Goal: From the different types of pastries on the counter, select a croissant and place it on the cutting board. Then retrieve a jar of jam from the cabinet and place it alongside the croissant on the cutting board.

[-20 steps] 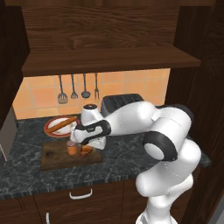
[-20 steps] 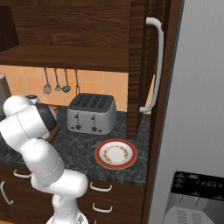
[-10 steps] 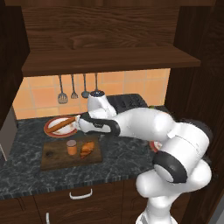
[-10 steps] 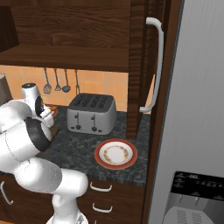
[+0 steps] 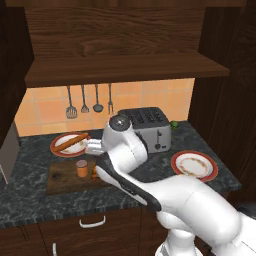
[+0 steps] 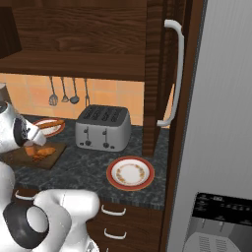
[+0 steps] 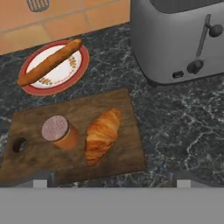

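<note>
The croissant (image 7: 102, 135) lies on the cutting board (image 7: 39, 157), golden and plump. Just left of it stands the upright orange jar of jam (image 7: 60, 131) with its pinkish lid. My gripper (image 7: 110, 181) hangs above the board's near edge, open, its fingertips wide apart with nothing between them. From the left base view the jar of jam (image 5: 81, 168) stands free on the cutting board (image 5: 62, 180), while my arm hides most of the croissant (image 5: 94, 173). Behind the board, the long bread stick (image 7: 49, 63) rests on a red-rimmed plate (image 7: 78, 70).
A silver toaster (image 5: 146, 128) stands right of the board on the dark counter (image 5: 150, 172). A second red-rimmed plate (image 5: 194, 165) sits further right. Utensils (image 5: 84, 102) hang on the orange tile wall. The cabinet shelf (image 5: 125, 67) runs overhead.
The hand has come back down toward the board, with the jar of jam standing beside the croissant. The arm has swung lower toward the front.
</note>
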Robot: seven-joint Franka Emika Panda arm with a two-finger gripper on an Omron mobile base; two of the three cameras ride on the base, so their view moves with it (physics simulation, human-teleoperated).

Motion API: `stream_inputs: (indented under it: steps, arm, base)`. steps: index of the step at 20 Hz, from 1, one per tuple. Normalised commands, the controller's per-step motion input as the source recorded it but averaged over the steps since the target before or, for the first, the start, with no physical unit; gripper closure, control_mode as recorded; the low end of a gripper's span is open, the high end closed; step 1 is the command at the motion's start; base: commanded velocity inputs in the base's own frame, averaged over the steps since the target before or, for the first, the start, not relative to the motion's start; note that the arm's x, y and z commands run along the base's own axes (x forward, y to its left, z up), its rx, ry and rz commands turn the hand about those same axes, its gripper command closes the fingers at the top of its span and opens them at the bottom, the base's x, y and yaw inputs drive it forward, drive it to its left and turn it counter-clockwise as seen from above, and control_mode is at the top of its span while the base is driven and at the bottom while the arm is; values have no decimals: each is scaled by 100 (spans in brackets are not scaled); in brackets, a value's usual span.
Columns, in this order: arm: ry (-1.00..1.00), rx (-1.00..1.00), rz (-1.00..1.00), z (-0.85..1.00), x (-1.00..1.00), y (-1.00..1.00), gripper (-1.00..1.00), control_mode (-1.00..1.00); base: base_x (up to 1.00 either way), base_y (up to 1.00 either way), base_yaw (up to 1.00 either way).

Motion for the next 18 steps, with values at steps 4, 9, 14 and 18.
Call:
stream_inputs:
  steps: [4,9,14,18]
  arm:
    - [-46,0,2,79,-100,12,-100,-100]
    - [-61,-1,0,90,-100,-10,-100,-100]
    - [-68,-5,1,95,-100,0,-100,-100]
    - [-69,-4,2,59,-100,2,-100,-100]
  base:
    - [0,0,0]
    - [0,0,0]
    - [0,0,0]
    - [0,0,0]
